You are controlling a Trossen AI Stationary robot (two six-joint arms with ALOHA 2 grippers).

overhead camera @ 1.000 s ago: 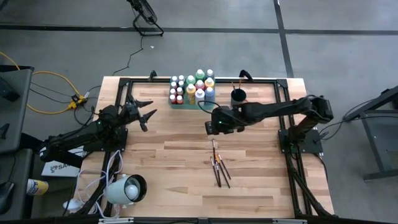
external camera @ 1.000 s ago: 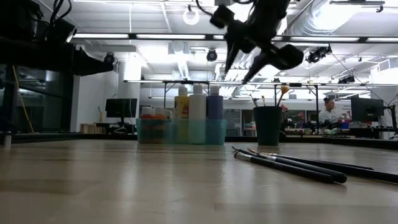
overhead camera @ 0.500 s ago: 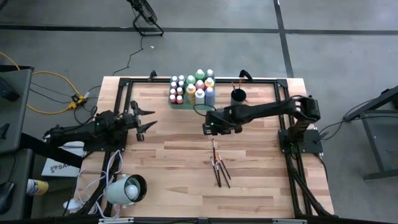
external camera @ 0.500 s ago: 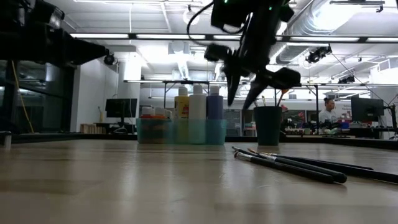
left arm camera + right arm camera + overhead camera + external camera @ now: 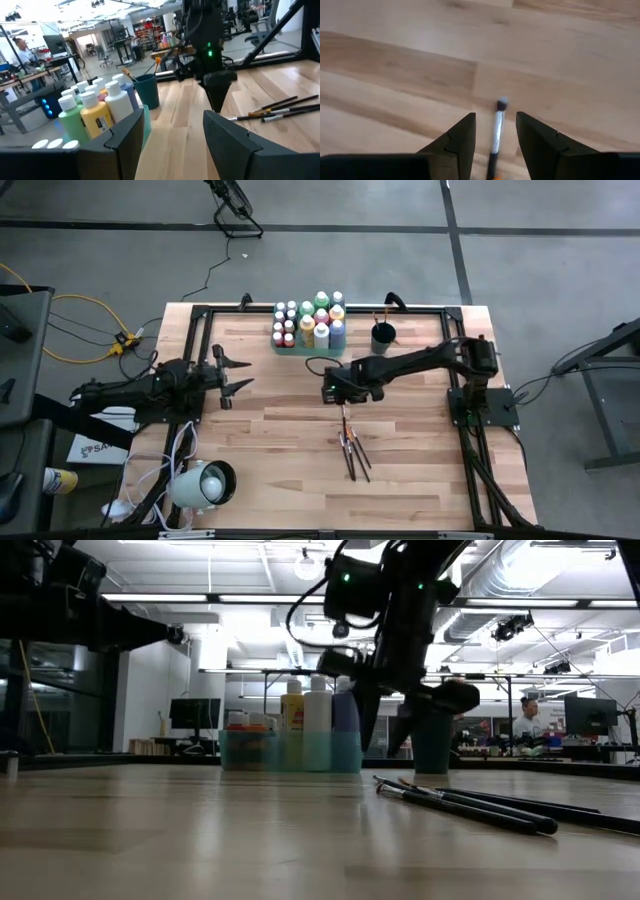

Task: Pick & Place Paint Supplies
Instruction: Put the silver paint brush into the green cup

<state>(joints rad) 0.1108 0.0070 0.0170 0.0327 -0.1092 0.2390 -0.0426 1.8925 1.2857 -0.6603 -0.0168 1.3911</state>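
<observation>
The right gripper (image 5: 494,131) is held with jaws apart over a paintbrush (image 5: 496,125) tip at centre frame. More paintbrushes (image 5: 352,448) lie lower centre on the worktop (image 5: 270,460). Paint bottles (image 5: 310,323) are grouped upper centre. The left gripper (image 5: 236,374) waits at left, jaws apart.

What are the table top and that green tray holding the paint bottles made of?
The table top looks like pale wood planks, with visible grain and seams and a light sheen. The green tray appears to be translucent plastic: the paint bottles show faintly through its wall.
</observation>
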